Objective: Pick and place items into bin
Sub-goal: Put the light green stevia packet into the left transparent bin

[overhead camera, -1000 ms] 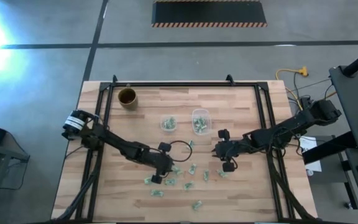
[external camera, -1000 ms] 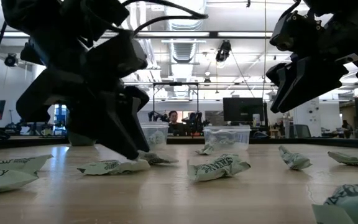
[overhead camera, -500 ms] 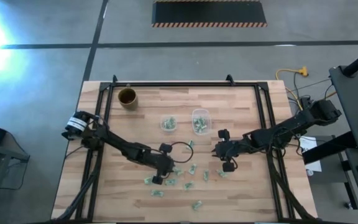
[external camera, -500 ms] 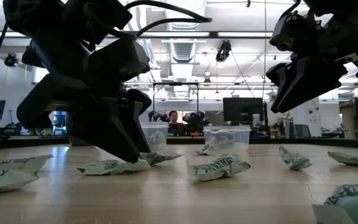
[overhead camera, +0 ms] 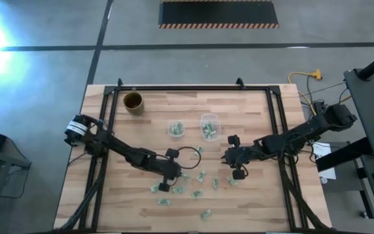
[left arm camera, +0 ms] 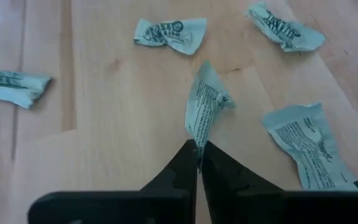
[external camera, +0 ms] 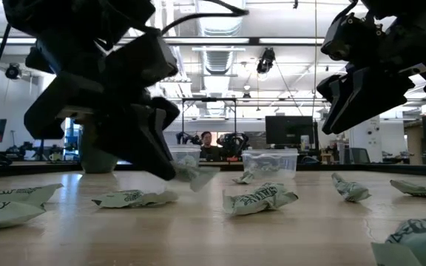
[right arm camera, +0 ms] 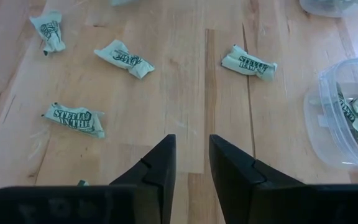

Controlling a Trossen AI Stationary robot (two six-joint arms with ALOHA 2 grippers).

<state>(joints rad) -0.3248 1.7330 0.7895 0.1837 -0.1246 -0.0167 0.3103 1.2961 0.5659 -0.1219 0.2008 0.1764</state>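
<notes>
Pinching only one wrapper (left arm camera: 204, 109) tip, the left gripper (left arm camera: 197, 149) is being held shut above the table (left arm camera: 104, 124). The thin hold is judged likely to slip in transit. The right gripper (right arm camera: 191, 155) is being kept narrowly open, empty.

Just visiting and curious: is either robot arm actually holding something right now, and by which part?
The left tool pinches one small green-and-white paper wrapper by its end; the right tool holds nothing.
</notes>
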